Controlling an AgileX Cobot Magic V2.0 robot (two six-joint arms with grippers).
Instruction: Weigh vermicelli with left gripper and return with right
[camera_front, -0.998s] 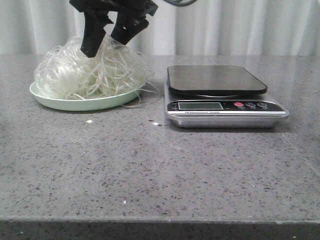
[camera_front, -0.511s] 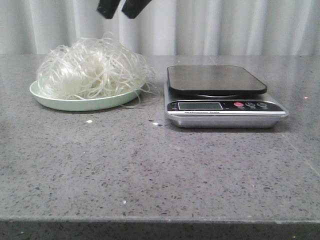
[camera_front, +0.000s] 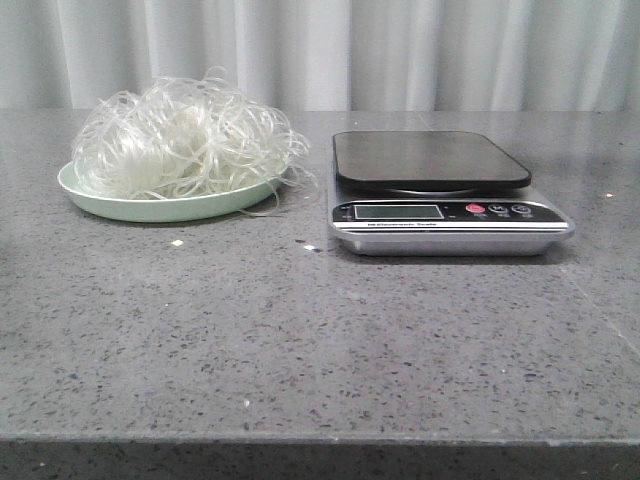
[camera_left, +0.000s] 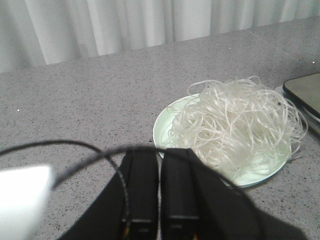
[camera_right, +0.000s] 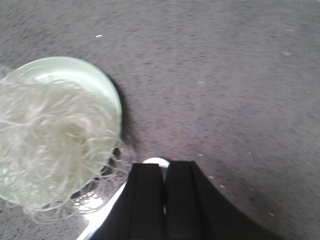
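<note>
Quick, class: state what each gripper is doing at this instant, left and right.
Left gripper: shut, holding nothing, apart from the vermicelli.
Right gripper: shut, holding nothing, above the table.

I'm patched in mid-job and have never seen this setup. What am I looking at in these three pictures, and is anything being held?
This is a two-armed robot at a grey stone table. The wide picture looks forward over the table from the robot's front; neither arm shows in it. The other two come from cameras on each wrist, so the dark shapes at the bottom are the grippers themselves.

On the table's left side sits a pale green plate heaped with the vermicelli, a tangle of thin white strands. To its right stands a kitchen scale with nothing on its dark platform.

In the left wrist picture, the left gripper has its jaws closed together, above the table with the plate in view beyond it. In the right wrist picture, the right gripper is also closed, looking down beside the plate. Neither holds anything.
</note>
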